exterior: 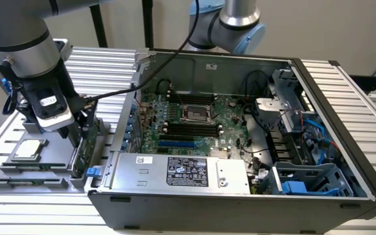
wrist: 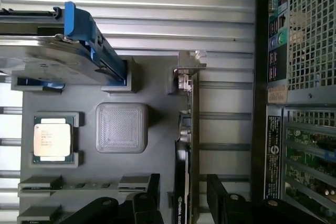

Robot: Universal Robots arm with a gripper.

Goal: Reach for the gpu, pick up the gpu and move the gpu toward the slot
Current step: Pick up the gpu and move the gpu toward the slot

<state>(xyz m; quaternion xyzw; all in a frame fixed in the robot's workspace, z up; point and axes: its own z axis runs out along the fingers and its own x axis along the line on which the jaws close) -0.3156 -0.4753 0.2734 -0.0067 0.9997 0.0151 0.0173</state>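
Spread jaws straddle the edge-up gpu — gaps either side

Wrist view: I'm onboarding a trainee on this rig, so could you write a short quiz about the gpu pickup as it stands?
1. Fill in: the hard drive has ____ rails.
2. True or false: the gripper is shut on the gpu.
3. The gpu stands on edge between: A) the gripper's fingers; B) two processor chips; C) two fans.
Key: 1 blue; 2 false, its jaws are open; 3 A.
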